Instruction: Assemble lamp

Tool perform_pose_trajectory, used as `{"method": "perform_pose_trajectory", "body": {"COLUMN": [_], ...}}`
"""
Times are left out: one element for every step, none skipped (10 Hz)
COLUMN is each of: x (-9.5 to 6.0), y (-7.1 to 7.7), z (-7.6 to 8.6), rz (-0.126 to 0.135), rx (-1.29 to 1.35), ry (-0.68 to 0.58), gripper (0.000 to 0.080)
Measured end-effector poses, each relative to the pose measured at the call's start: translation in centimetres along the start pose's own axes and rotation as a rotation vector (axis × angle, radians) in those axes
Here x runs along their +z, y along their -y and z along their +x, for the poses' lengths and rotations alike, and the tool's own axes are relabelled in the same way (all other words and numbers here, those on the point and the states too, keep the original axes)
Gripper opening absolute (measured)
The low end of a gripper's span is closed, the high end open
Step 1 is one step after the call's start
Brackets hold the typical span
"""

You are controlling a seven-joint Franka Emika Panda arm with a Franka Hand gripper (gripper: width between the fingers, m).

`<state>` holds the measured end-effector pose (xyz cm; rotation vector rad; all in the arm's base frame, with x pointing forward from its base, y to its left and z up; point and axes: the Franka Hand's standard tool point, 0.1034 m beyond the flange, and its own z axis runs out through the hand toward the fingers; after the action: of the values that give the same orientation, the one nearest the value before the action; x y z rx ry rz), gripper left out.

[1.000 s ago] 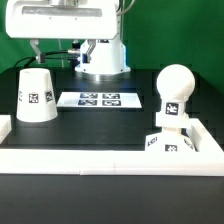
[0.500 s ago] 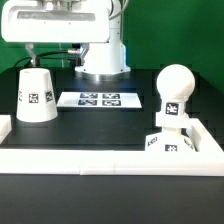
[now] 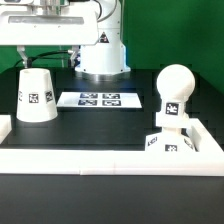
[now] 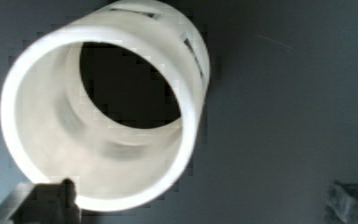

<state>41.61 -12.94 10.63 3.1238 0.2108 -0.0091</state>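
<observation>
The white cone shade (image 3: 36,95) stands wide end down on the black table at the exterior view's left, with a tag on its side. In the wrist view I look down into the shade's open ring (image 4: 60,140). My gripper (image 4: 202,205) is open above it: one dark finger (image 4: 48,200) overlaps the shade's rim, and the other sits far off at the frame edge, holding nothing. In the exterior view my hand (image 3: 45,28) hangs over the shade. The round bulb (image 3: 175,85) stands upright on the blocky base (image 3: 168,143) at the right.
The marker board (image 3: 100,100) lies flat mid-table behind the parts. A low white wall (image 3: 90,158) runs along the front and both sides. The robot's white pedestal (image 3: 102,58) stands at the back.
My hand has moved toward the exterior view's left, from just right of the shade to over it. The shade, bulb and base have not moved.
</observation>
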Motion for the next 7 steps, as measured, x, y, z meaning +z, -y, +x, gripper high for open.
{"method": "perform_pose_trajectory", "body": {"x": [0.32,0.74,1.0,1.04,1.06,1.09,1.09], "y": [-0.02,-0.01,-0.01,-0.01,-0.06,-0.18,-0.36], "z": [-0.06,-0.17,-0.26,-0.22,-0.18,-0.05,0.26], "rz": [-0.002,-0.004,-0.005,-0.007,-0.009,-0.015,-0.026], "rx": [0.0,-0.001,-0.001,-0.002,-0.002,-0.003,-0.004], "ry": [0.002,0.006,0.01,0.007,0.004,-0.005,-0.024], "gripper": [0.0698,0.0698,0.0698,0.0698,0.0698,0.0698,0.0698]}}
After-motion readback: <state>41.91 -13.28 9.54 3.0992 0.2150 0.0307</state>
